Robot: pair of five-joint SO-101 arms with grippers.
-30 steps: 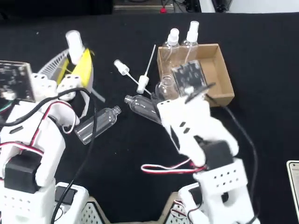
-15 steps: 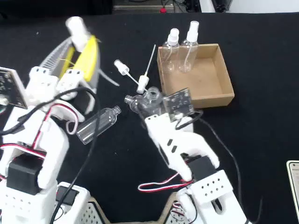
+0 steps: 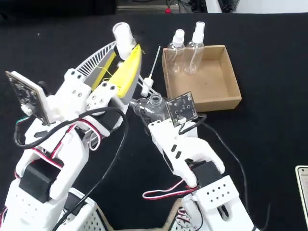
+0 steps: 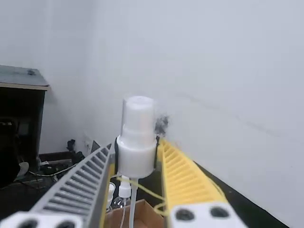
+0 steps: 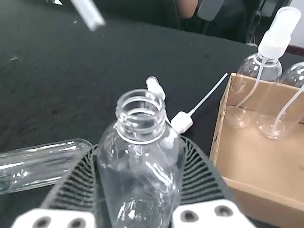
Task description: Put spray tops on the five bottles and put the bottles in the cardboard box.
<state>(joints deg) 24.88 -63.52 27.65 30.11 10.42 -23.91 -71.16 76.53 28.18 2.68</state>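
Here, right tool [image 5: 140, 156] clasps bottle [image 5: 140, 111] beside box [image 3: 211, 103] edge.

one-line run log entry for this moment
left gripper: holds spray top | right gripper: holds uncapped bottle | cardboard box: two capped bottles

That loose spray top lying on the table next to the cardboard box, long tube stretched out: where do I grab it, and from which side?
Probably by the thick white head of the spray top, coming straight down from above and closing across its width. It lies flat on the table, and the tube running beside the cardboard box looks too thin to hold firmly.
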